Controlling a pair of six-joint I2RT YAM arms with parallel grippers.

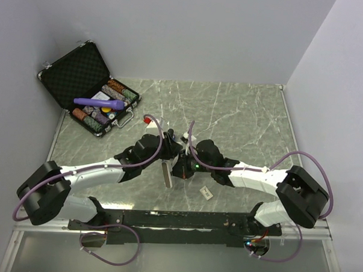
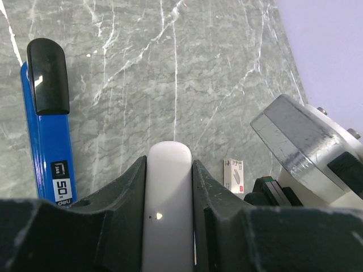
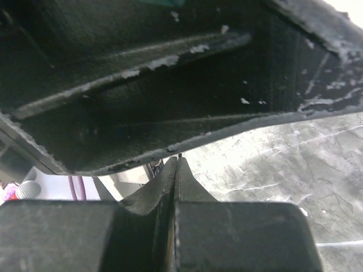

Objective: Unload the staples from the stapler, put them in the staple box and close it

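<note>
The left tool point(image 2: 169, 170) is clamped on a white-grey bar point(image 2: 169, 215). The blue stapler point(image 2: 50, 141) is held open above the counter point(image 2: 227, 68) by that bar. The right tool point(image 3: 177, 167) is pinched closed and empty.

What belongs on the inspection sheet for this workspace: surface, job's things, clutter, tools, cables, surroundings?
Surface: grey-green marbled table.
Job's things: blue stapler held open above the table by the left tool.
Clutter: open black case of chips with a purple object on top; small white box; small red item.
Tools: left tool clamped on a white bar; right tool shut, nothing between its fingers.
Cables: purple cables loop along both arms.
Surroundings: plain pale walls.
</note>
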